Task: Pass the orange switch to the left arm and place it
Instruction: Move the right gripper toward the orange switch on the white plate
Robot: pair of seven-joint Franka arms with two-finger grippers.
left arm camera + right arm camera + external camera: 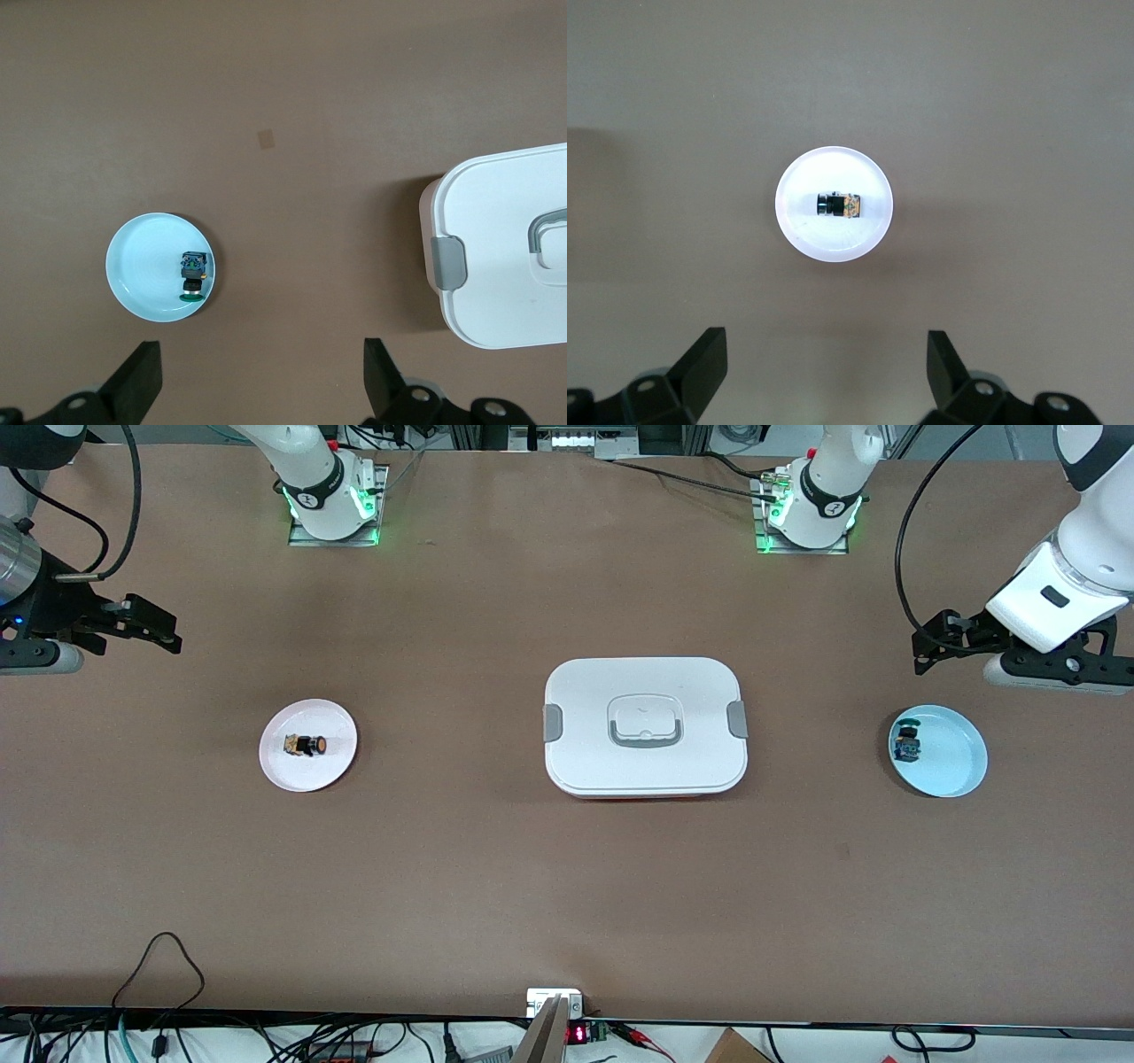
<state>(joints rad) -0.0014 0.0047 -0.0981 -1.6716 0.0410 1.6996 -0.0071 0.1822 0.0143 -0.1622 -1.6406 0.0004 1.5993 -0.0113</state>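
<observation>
The orange switch (pixel 306 744) lies on its side on a small pale pink plate (pixel 306 777) toward the right arm's end of the table. In the right wrist view the switch (pixel 839 205) lies in the middle of that plate (pixel 833 245). My right gripper (pixel 155 627) hangs open and empty over bare table beside the plate; its own view shows it (pixel 826 343) wide open. The white box (pixel 585 753) stands at mid-table with its lid on. My left gripper (pixel 935 642) hangs open and empty over the table by a light blue plate (pixel 957 766).
A small blue-and-green-topped switch (pixel 907 742) lies on the light blue plate; the left wrist view shows that switch (pixel 193 274), the plate (pixel 142 274), the box's clip end (pixel 505 257) and the open left gripper (pixel 261 352). Brown tabletop surrounds everything.
</observation>
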